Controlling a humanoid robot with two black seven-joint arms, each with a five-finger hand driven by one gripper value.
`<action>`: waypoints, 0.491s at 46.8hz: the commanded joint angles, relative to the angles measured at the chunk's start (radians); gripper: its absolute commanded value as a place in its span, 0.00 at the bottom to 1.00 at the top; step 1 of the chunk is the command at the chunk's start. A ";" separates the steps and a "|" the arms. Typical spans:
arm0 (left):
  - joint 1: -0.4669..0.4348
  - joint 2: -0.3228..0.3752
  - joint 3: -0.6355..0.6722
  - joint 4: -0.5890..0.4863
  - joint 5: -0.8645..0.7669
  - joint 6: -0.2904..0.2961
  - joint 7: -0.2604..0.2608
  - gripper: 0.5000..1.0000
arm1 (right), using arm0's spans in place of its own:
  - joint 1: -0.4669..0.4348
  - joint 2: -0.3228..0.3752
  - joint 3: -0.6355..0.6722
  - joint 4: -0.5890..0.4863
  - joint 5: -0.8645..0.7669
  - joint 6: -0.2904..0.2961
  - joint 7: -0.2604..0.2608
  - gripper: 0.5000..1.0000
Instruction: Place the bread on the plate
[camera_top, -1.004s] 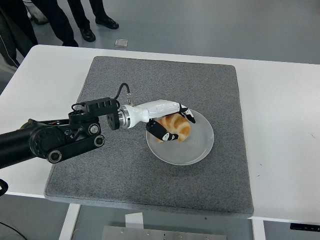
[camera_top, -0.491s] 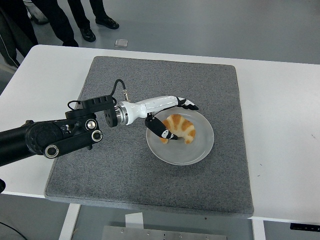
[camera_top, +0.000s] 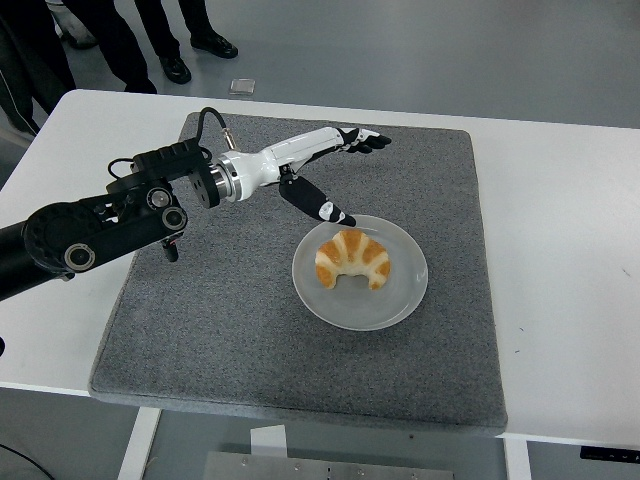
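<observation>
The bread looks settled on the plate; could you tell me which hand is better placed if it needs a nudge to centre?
Left. The left hand hovers open just beside the plate and bread; the right arm is out of view.

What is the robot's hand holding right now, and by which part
Nothing. The left hand is open above the grey mat, clear of the bread, which lies free on the plate.

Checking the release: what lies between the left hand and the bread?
Head view: only bare plate rim and mat between left hand and bread.
</observation>
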 joint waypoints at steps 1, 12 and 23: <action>-0.021 0.019 -0.008 0.005 -0.094 -0.001 0.000 0.98 | 0.000 0.000 0.000 0.000 0.000 0.000 0.000 0.90; -0.071 0.082 -0.021 0.055 -0.305 -0.031 0.000 0.98 | 0.000 0.000 0.000 0.000 0.000 0.000 0.000 0.90; -0.074 0.118 -0.074 0.141 -0.462 -0.103 0.000 0.98 | 0.000 0.000 0.000 0.000 0.000 0.000 0.000 0.90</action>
